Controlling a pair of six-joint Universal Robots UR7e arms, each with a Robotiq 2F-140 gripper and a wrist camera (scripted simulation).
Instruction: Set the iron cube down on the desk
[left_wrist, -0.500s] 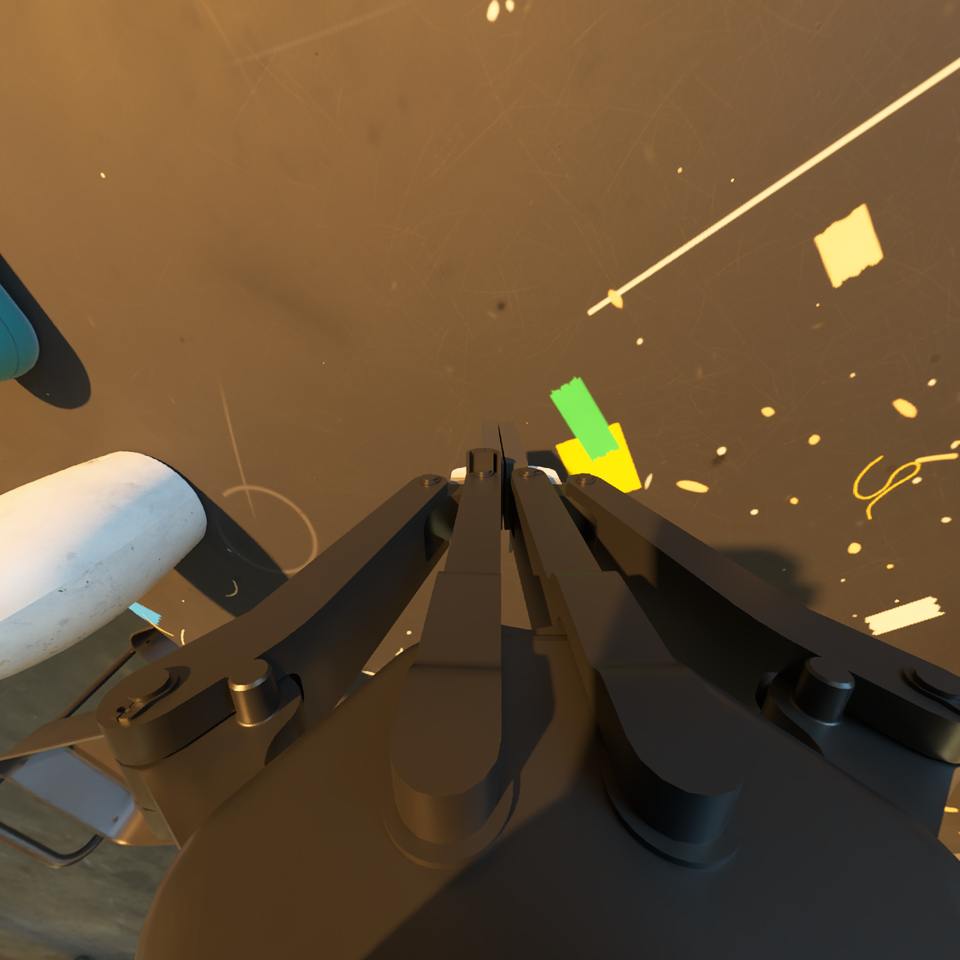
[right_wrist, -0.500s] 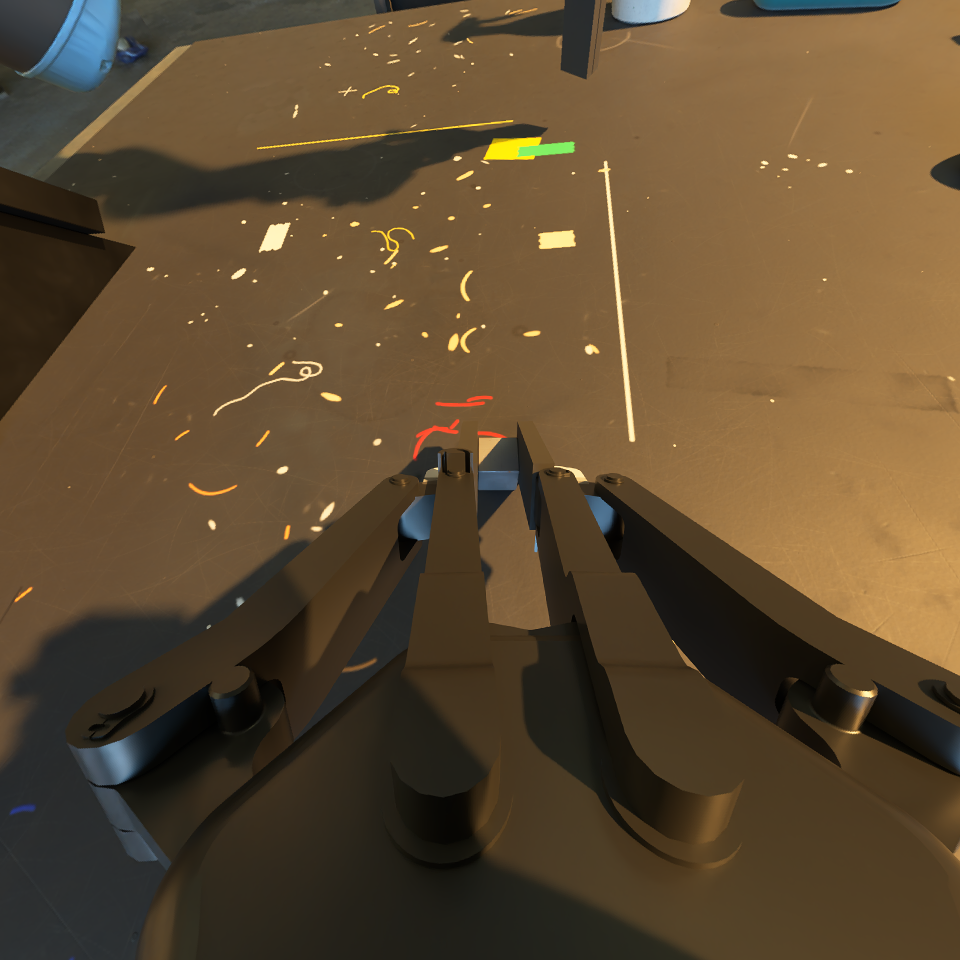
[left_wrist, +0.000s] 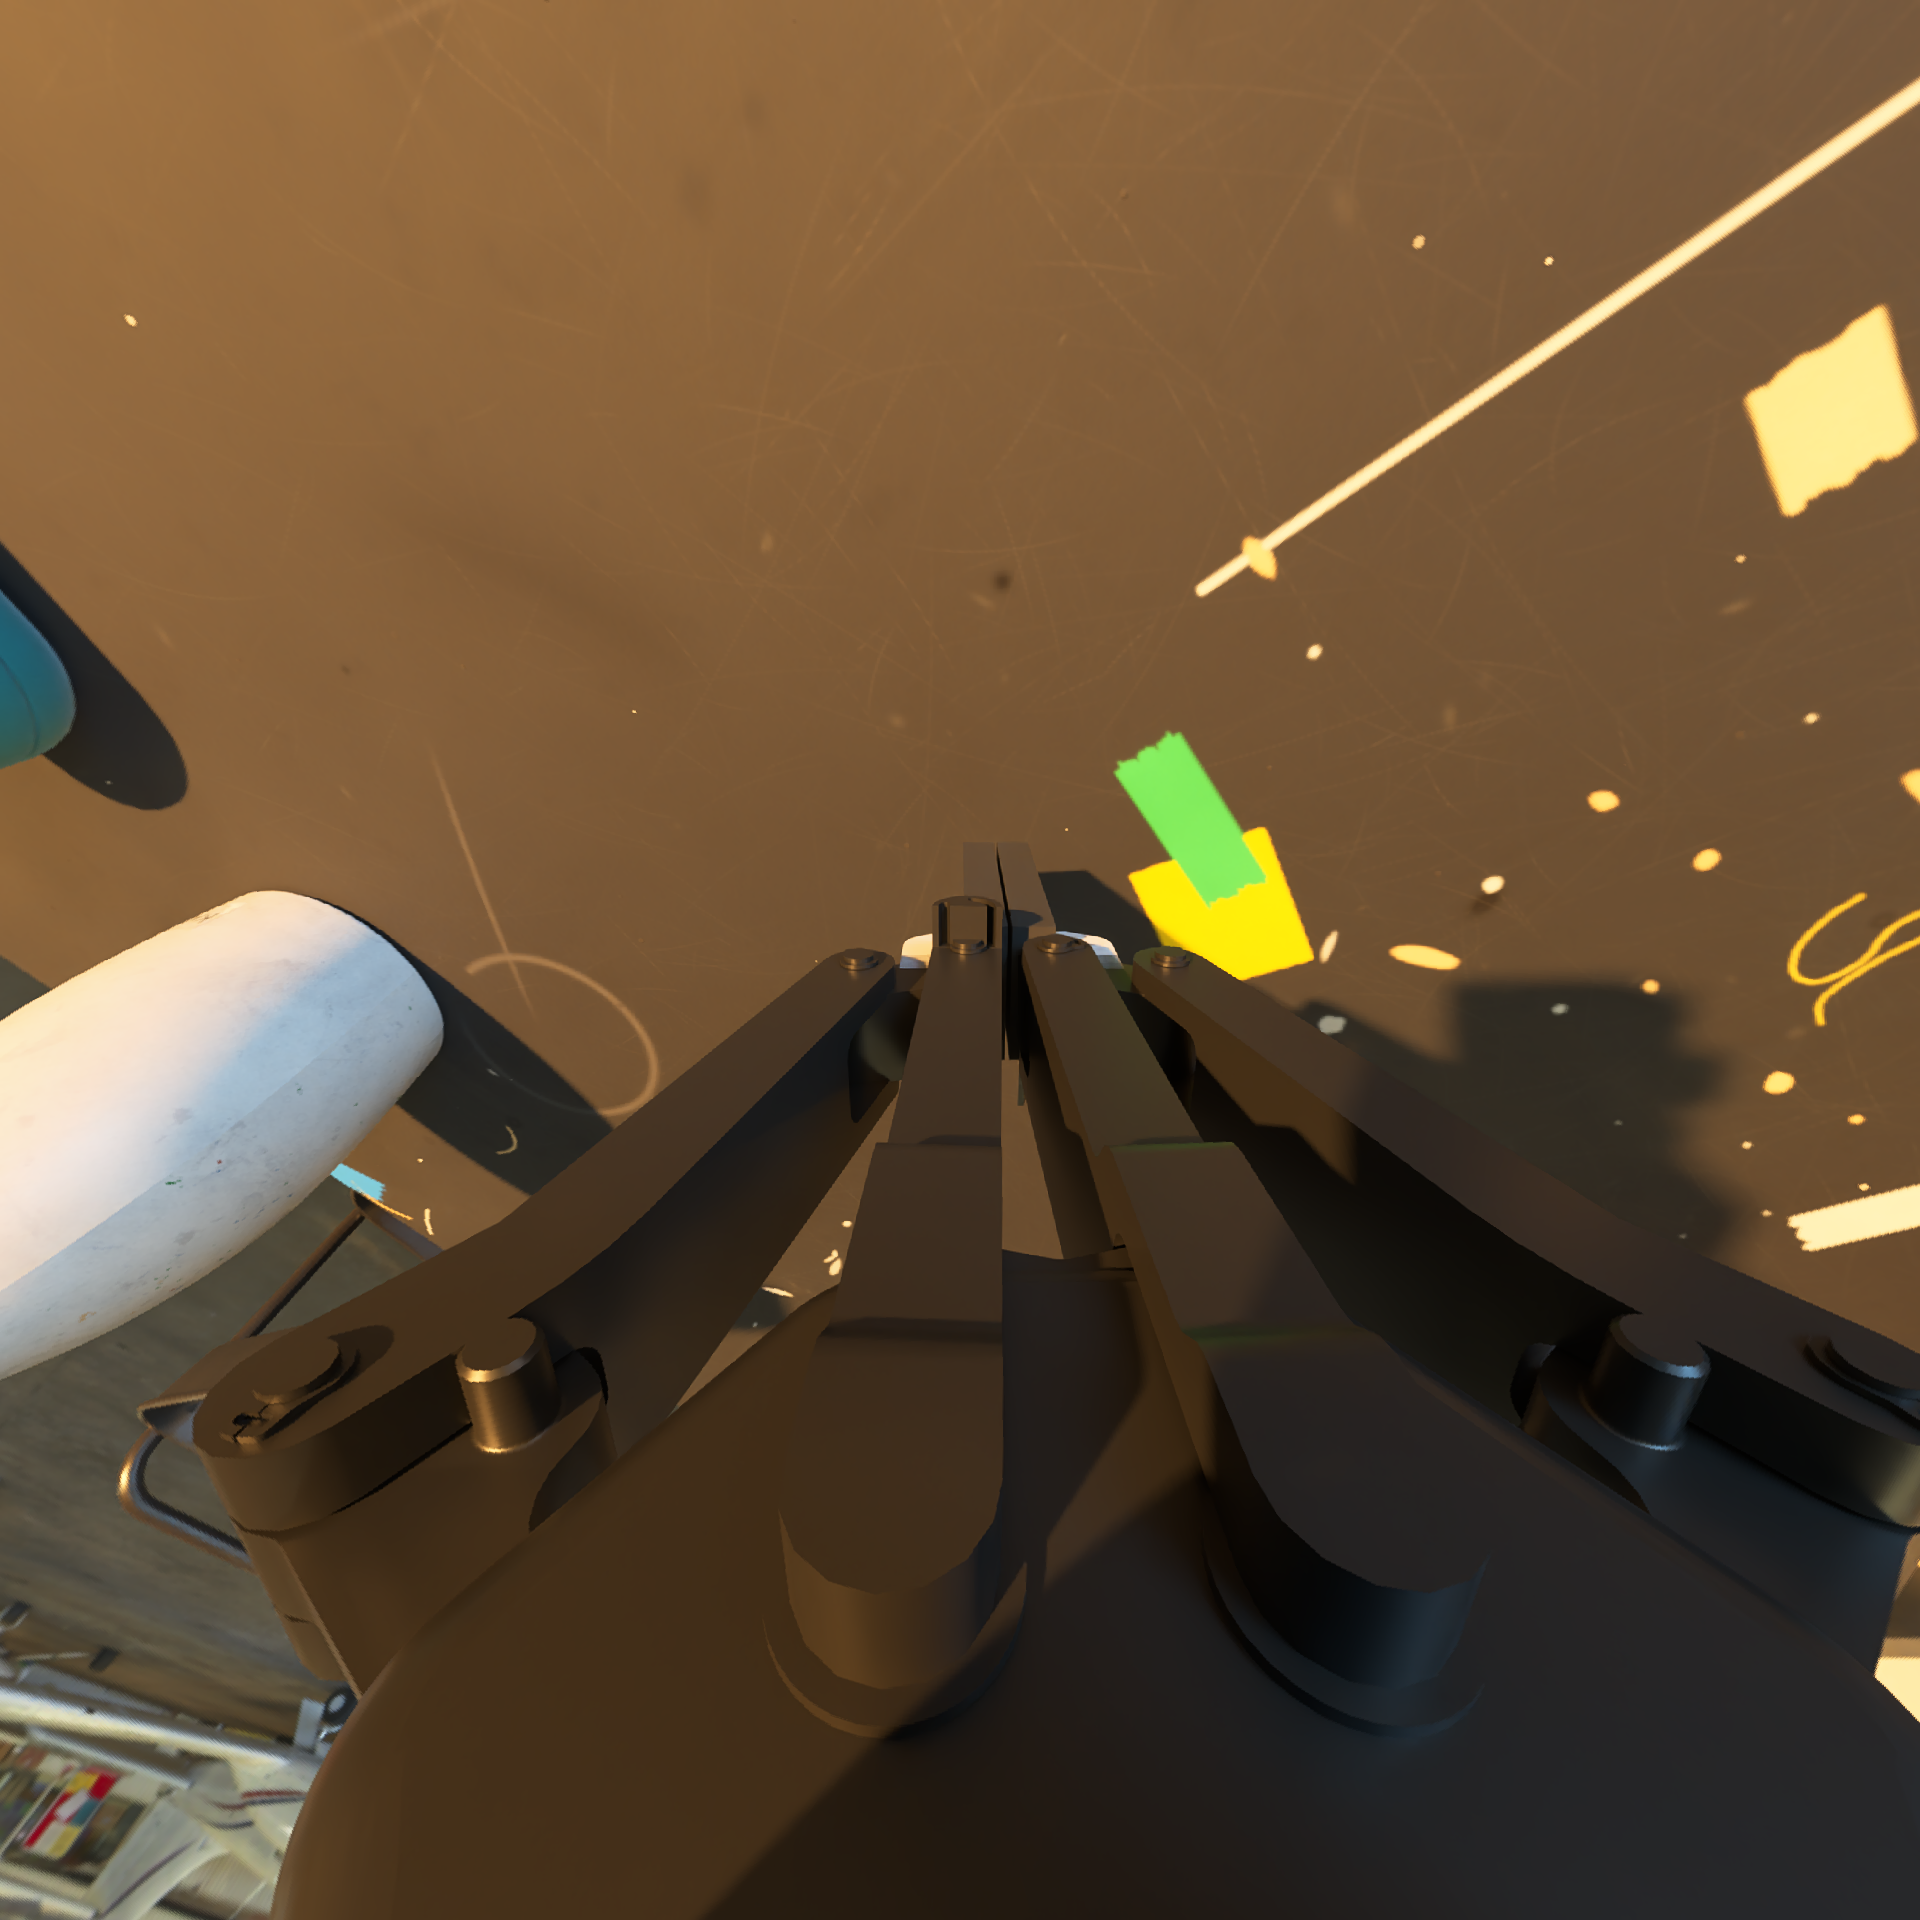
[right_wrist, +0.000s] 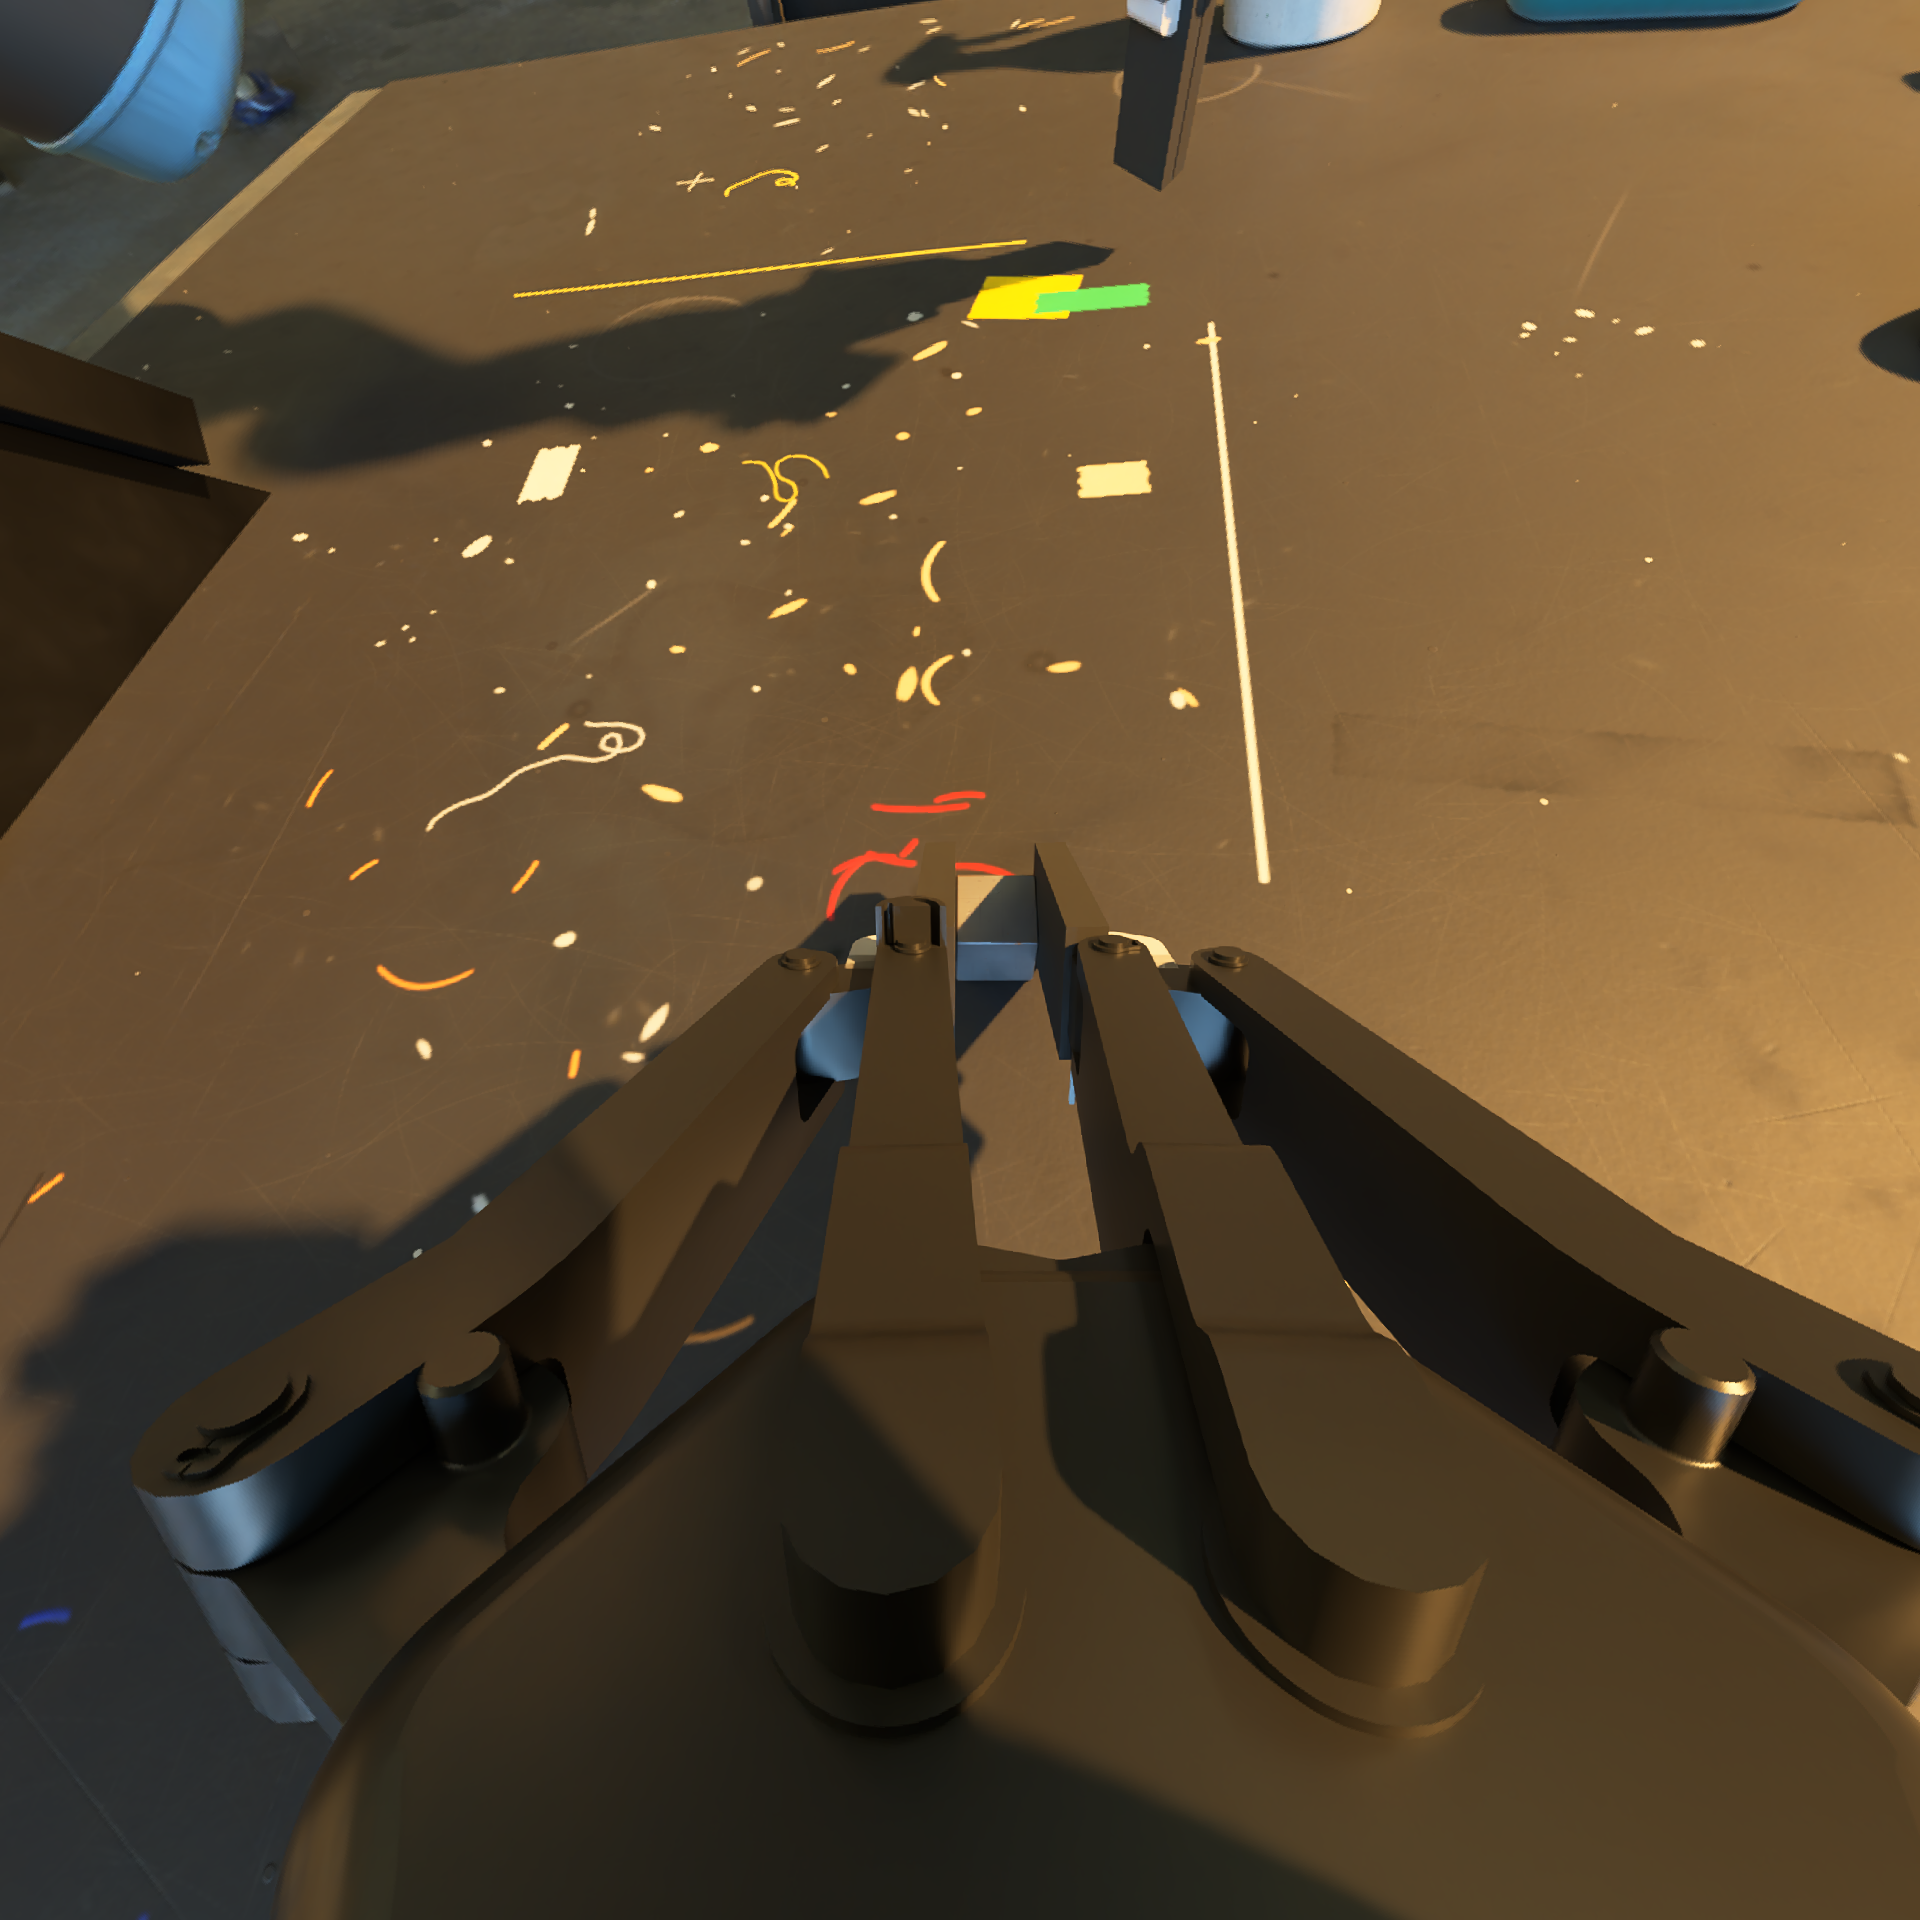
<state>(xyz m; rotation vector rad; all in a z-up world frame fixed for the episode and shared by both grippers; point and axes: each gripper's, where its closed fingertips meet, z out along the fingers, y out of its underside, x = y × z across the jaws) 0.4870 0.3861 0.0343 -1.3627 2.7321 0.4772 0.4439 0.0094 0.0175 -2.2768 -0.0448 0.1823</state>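
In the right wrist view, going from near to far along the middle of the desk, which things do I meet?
Right gripper shut on the iron cube → red scribbles → pale tape patch → yellow patch overlapped by green tape → left gripper, hanging shut above the desk.

A workshop, going by the surface (right_wrist: 1558, 582): dark, scratched all over, spattered with pale paint flecks and scribbles. Near its middle lies a yellow tape patch (right_wrist: 1013, 298) with a green strip (right_wrist: 1096, 298) overlapping it. Beyond the surface's edge, a pale, cluttered metal rack stands on the floor.
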